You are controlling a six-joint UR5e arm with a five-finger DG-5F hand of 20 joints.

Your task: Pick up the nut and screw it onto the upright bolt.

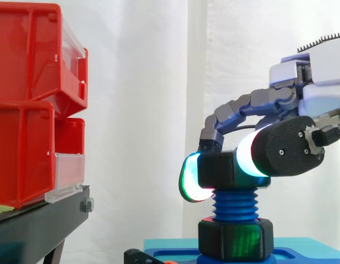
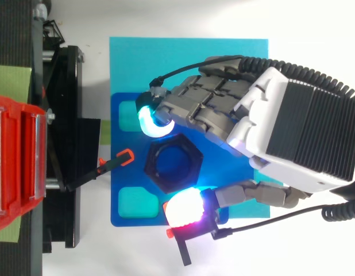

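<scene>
from the side: robot hand (image 1: pixel 285 146) reaching in from the right, fingers curled down and pinching the black nut (image 1: pixel 217 170) between glowing pads, a green-cyan pad (image 1: pixel 189 181) on the nut's left face and a white-edged pad (image 1: pixel 248 154) on its right

nut held level at the very top of the blue bolt (image 1: pixel 235 203), touching the uppermost thread; cannot tell how far it has gone on

bolt upright, its thread bare between the held nut and a second black nut (image 1: pixel 236 237) sitting low at its foot, on the blue base (image 1: pixel 302 254)

well to the left, apart from all this: red bins (image 1: pixel 27 110) stacked on a black stand (image 1: pixel 43 220), with a white curtain (image 1: pixel 142 110) behind

from above: same robot hand (image 2: pixel 223 115) coming in from the right edge, over the base (image 2: pixel 123 178), which lies on a cyan mat (image 2: pixel 183 57)

hexagonal nut (image 2: pixel 174 141) seen end-on, its bore dark, near the middle of the base

one pad glowing cyan (image 2: pixel 147 119) just beside the nut's upper left side, another glowing white with a pink fringe just beside its lower edge, so gripping from opposite sides

bins and stand along the left edge, clear of the base
</scene>
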